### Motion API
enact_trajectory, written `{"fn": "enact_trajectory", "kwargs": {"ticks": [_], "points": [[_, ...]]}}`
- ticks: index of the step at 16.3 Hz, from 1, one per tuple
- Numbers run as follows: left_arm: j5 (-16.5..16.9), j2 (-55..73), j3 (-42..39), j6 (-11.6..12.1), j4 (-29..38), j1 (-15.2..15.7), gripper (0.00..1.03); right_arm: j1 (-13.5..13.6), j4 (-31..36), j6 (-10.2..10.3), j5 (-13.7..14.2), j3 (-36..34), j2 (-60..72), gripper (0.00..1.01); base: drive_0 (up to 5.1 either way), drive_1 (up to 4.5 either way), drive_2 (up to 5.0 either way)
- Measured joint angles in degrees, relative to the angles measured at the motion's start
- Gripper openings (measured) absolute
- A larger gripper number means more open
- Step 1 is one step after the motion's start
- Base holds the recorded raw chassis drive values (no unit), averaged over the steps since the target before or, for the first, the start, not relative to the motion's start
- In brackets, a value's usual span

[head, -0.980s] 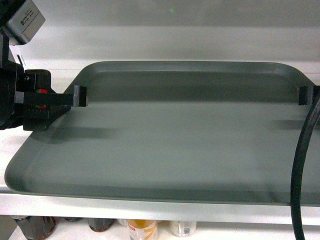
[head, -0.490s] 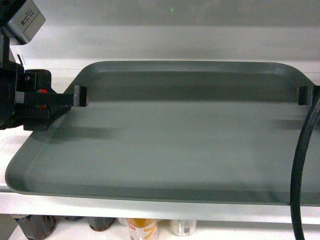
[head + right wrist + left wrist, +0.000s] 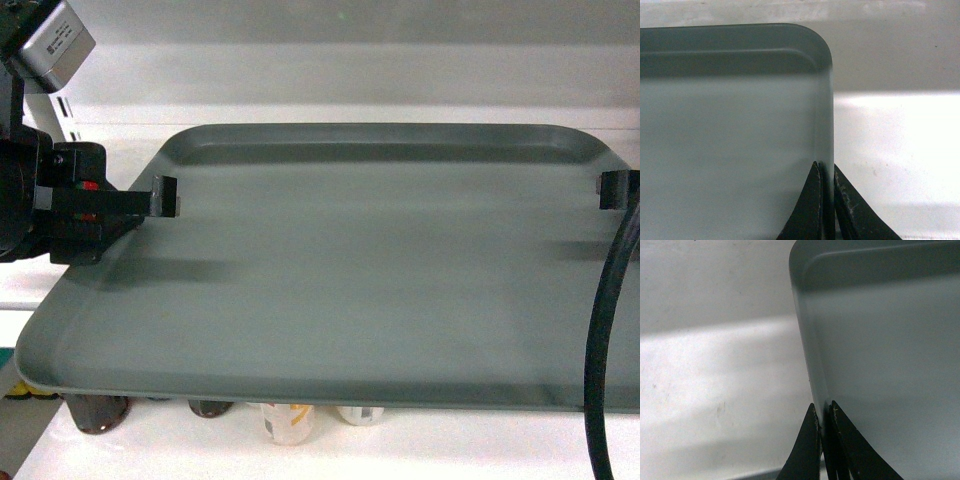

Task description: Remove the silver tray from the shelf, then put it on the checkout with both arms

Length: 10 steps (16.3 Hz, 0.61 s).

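You're seeing soft, even light from above, with no hard glare. The large dull grey tray [image 3: 370, 270] shows a hazy sheen mid-frame and a dark shadow band under its far rim. Your head view is slightly soft; blurred shadows trail at left and right. Both wrist views show a bright band across the white shelf board [image 3: 715, 370], with the black prongs out of focus at bottom.
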Motion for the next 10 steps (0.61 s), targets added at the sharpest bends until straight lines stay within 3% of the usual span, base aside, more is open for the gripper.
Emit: {"fn": "enact_trajectory", "kwargs": {"ticks": [10], "points": [[-0.07,-0.02,0.15,0.04,0.00,0.00,0.03,0.00,-0.11,0.00,-0.24,0.00,-0.28,0.03,0.1,-3.94,4.2]]}}
